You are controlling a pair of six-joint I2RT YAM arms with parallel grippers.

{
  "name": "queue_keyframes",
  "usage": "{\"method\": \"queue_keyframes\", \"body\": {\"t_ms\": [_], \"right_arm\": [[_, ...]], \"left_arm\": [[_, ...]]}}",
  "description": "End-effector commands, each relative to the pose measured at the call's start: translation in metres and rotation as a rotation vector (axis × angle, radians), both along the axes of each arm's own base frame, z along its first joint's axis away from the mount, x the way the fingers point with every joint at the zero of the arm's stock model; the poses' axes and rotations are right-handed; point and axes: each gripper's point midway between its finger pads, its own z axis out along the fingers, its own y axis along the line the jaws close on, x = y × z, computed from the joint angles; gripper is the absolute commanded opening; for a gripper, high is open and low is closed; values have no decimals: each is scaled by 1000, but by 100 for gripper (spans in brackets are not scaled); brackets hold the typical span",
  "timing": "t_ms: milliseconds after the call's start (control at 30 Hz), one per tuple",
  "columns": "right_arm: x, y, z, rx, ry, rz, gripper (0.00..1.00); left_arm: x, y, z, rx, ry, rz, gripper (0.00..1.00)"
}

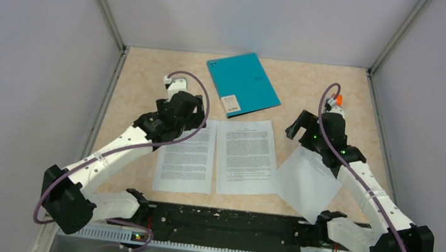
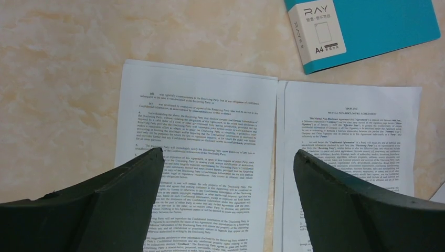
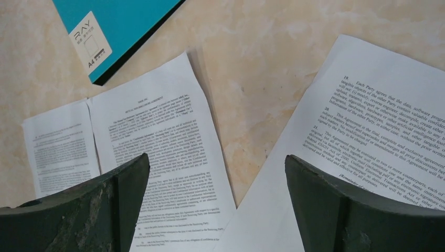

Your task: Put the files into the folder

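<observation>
- Folder (image 1: 242,84) shut, lying flat, label corner facing files.
- Three files on near side of folder: left sheet (image 1: 186,156) and middle sheet (image 1: 246,157) side by side, edges meeting. Right sheet (image 1: 308,180) skewed, farthest from folder, partly under right arm.
- Left gripper (image 2: 228,157): jaws wide, empty, above left sheet.
- Right gripper (image 3: 218,160): jaws wide, empty, above gap between middle and right sheets.
- Risks:
  - Cover not yet open, so sheets pushed at folder would ride over it.
  - Flat thin paper offers no edge, so a pinch likely crumples or slides it.
  - Dragging one sheet may shift its neighbour.

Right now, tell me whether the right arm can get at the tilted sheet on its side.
Probably yes. The right hand is open above the tilted sheet, one finger over its edge, with nothing lying on the paper.
</observation>
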Motion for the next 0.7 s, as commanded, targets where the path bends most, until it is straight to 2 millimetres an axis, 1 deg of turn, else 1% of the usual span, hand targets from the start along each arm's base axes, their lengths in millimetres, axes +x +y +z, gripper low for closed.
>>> {"method": "queue_keyframes", "body": {"t_ms": [0, 100, 200, 267, 367, 467, 600, 667], "right_arm": [[4, 6, 21, -4, -67, 40, 99], [2, 13, 17, -17, -55, 71, 99], [1, 24, 13, -25, -45, 109, 99], [2, 30, 9, -29, -38, 134, 99], [5, 41, 3, -24, -29, 173, 99], [10, 55, -4, -14, -17, 233, 99], [14, 75, -12, -1, 2, 314, 99], [16, 83, -17, -4, 6, 339, 99]], "left_arm": [[-1, 2, -3, -29, -2, 25, 98], [-3, -1, -6, -43, 17, 16, 98], [-2, 0, -6, -57, 1, 25, 98], [-2, 4, -8, -66, 4, 38, 98], [-1, 16, -15, -72, 31, 85, 98], [2, 38, -26, -101, 69, 153, 98], [4, 88, -50, -176, 111, 309, 98], [2, 101, -61, -208, 110, 353, 98]]}}
